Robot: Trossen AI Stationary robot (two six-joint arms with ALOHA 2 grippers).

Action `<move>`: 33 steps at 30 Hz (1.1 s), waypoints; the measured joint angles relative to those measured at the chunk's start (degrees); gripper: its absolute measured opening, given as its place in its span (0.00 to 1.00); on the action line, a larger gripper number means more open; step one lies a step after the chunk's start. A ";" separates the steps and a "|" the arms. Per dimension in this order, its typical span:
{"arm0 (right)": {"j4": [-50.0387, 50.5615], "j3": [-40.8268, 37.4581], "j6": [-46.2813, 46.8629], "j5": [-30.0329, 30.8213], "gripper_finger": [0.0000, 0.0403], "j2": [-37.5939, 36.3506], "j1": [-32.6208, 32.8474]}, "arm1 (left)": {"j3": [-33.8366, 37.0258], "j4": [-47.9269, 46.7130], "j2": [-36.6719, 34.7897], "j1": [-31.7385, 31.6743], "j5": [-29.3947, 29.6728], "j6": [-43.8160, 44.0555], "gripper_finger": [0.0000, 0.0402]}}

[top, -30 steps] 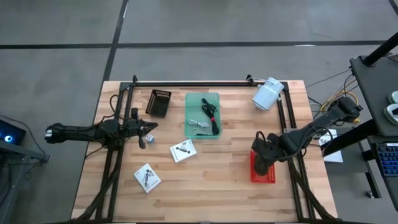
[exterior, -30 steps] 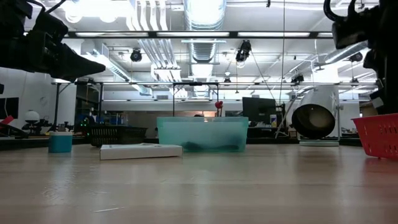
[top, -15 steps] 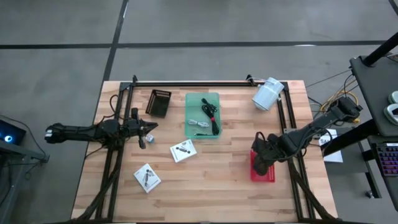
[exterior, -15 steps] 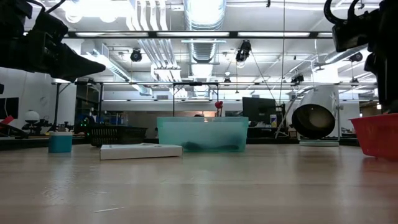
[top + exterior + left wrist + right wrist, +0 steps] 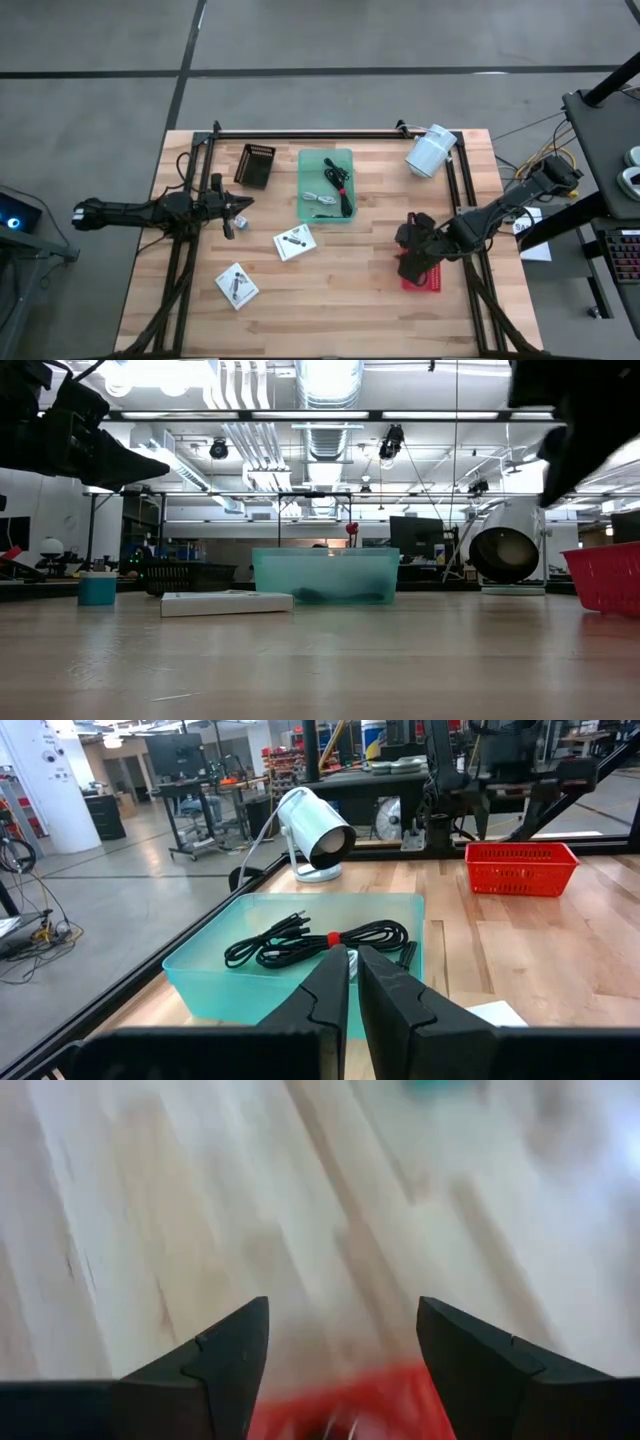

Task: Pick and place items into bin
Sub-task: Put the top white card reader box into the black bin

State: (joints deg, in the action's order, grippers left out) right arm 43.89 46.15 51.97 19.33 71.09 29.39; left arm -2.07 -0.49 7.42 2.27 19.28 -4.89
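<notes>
On the wooden surface (image 5: pixel 340 290), the right pincer (image 5: pixel 340 1370) hangs partly open and empty over the red basket (image 5: pixel 424 278). The left pincer (image 5: pixel 352 982) hovers shut, empty, by the left frame rail. Black cables (image 5: pixel 342 185) and a pale cable (image 5: pixel 320 198) lie in the green bin (image 5: pixel 326 158). Two white packets (image 5: pixel 295 241) (image 5: pixel 237 285) lie loose in front of it. A black tray (image 5: pixel 254 165) sits beside the bin, a white cylinder (image 5: pixel 430 151) near the far right corner

Black coiled cables (image 5: pixel 318 941) in teal bin (image 5: pixel 215 982), red basket (image 5: pixel 520 867) beyond
</notes>
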 joint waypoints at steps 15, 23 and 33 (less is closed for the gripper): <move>-38.73 -0.31 -39.79 20.10 0.58 9.79 -0.15 | 0.00 0.01 0.05 -0.01 0.03 0.00 0.03; -61.38 -2.53 -57.36 17.37 0.54 17.49 -2.43 | 0.00 0.00 0.02 0.00 -0.04 0.00 0.03; -70.10 -12.84 -61.83 -10.47 0.43 11.76 -19.08 | 0.01 0.00 0.15 0.00 -0.03 0.00 0.03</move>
State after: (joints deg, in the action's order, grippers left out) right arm -26.21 33.31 -9.86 8.86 82.85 10.30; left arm -2.06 -0.49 7.57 2.27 19.25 -4.89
